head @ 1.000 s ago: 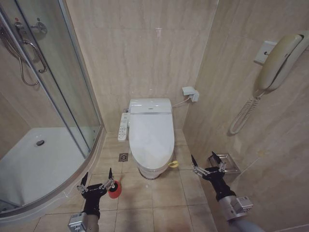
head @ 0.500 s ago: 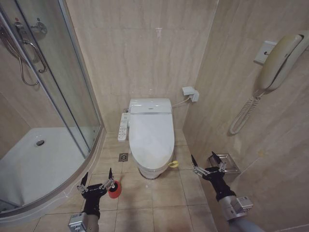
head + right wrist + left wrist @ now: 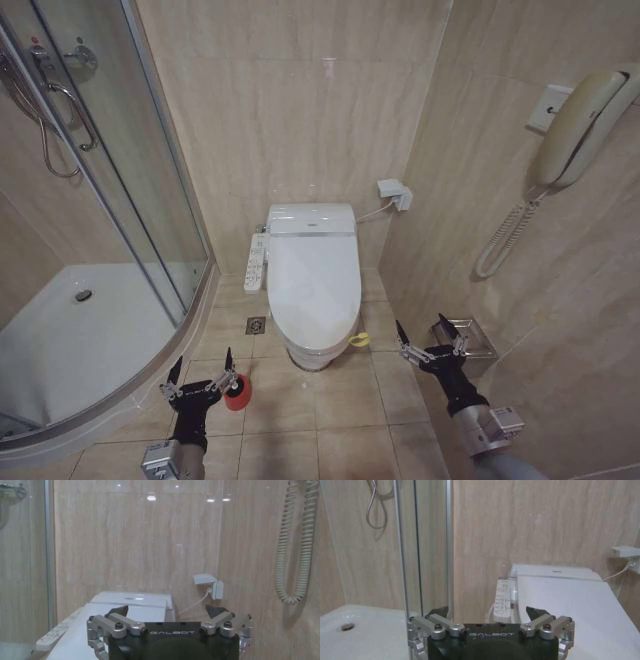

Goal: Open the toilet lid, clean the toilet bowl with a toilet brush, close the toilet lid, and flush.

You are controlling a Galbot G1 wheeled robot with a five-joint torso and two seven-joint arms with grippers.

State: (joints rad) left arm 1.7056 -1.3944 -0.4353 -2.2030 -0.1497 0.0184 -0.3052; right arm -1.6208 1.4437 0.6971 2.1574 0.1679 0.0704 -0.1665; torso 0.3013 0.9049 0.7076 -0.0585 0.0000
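The toilet lid [image 3: 313, 280] lies shut over the toilet bowl [image 3: 310, 356] against the far wall, with a yellow-green loop [image 3: 359, 340] at its front right edge. A white button panel [image 3: 256, 262] runs along the bowl's left side. My left gripper [image 3: 202, 360] hovers open and empty well above the floor, front left of the toilet, with a red cup holder [image 3: 238, 395] below. The toilet brush is too small to tell apart there. My right gripper [image 3: 420, 326] hovers open and empty, front right of the bowl. Both wrist views look past open fingers at the lid [image 3: 570, 603] [image 3: 150, 613].
A glass shower enclosure with a white tray [image 3: 80, 340] fills the left side. A corded wall phone [image 3: 575, 130] hangs on the right wall, close above my right arm, with a metal box [image 3: 472, 338] below it. A floor drain [image 3: 256, 325] lies left of the bowl.
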